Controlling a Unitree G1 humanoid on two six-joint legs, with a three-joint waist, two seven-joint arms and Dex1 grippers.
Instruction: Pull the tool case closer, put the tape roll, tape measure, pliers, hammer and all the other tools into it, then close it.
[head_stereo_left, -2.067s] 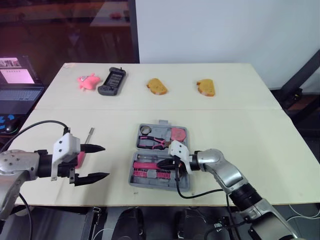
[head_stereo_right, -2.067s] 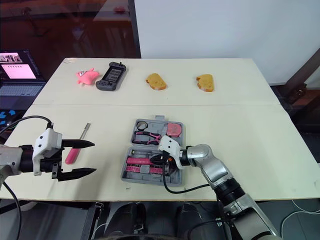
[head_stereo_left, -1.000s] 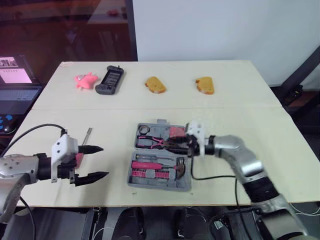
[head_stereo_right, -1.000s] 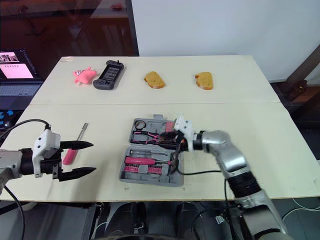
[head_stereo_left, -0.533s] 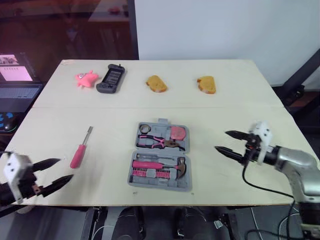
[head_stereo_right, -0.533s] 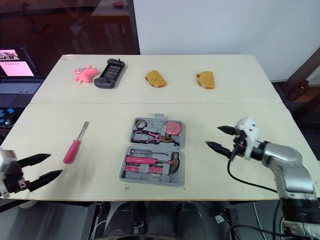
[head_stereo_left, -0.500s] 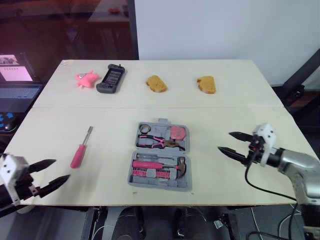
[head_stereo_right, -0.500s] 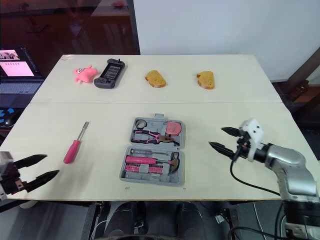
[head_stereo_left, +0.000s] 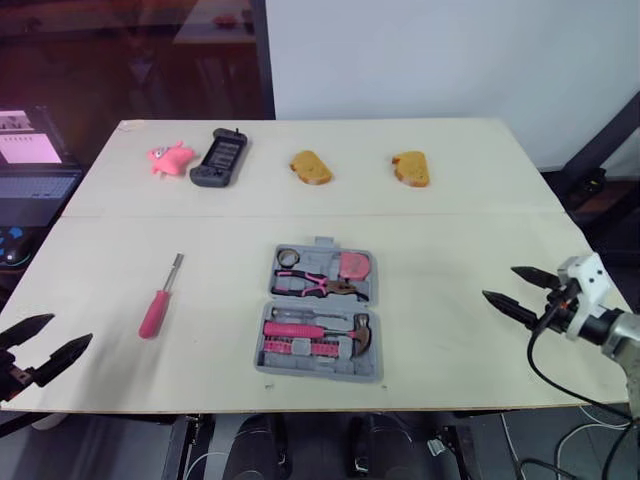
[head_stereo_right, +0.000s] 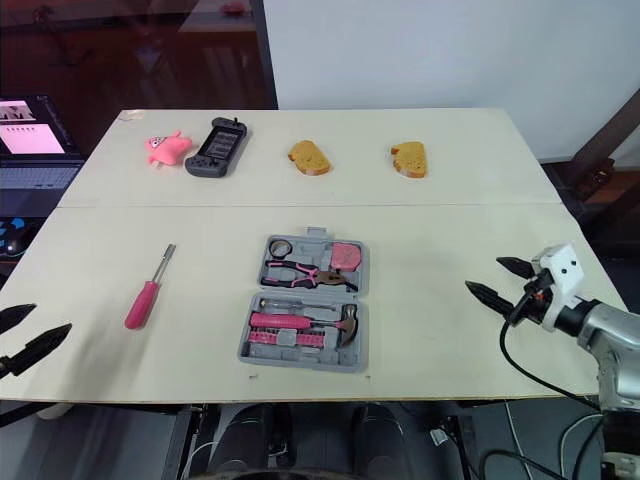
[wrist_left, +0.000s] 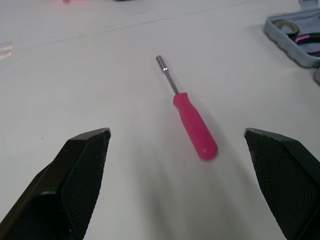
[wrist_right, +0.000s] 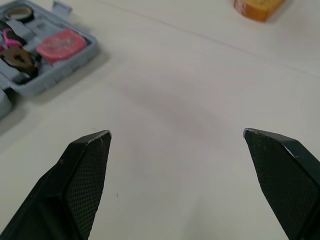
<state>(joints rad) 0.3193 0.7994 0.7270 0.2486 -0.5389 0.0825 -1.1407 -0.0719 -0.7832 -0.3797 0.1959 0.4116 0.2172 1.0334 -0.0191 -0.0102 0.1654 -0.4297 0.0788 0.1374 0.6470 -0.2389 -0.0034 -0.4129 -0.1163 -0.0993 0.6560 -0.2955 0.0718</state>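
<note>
Both arms have drawn back from the middle of the table since the earlier pictures. The left gripper now hangs at the near left corner and the right gripper over the right part of the table. Each has its two black fingers spread wide and holds nothing.

The grey plastic tool case lies open at the table's centre. In it sit the black tape roll, the pink tape measure, the pink-handled pliers and the pink-handled hammer.

The pink-handled screwdriver lies loose on the pale wooden table, well apart from the case on its left.

The main risk is probably shutting the case with that screwdriver left outside. Picking it up has risks too:
- The round handle may roll away if one finger meets it first.
- The thin shaft offers little to pinch.
- Fingers coming in low could scrape the board.

The light case may also slide when a tool is pressed in. Any tool sitting proud of its slot could stop the lid from latching.
</note>
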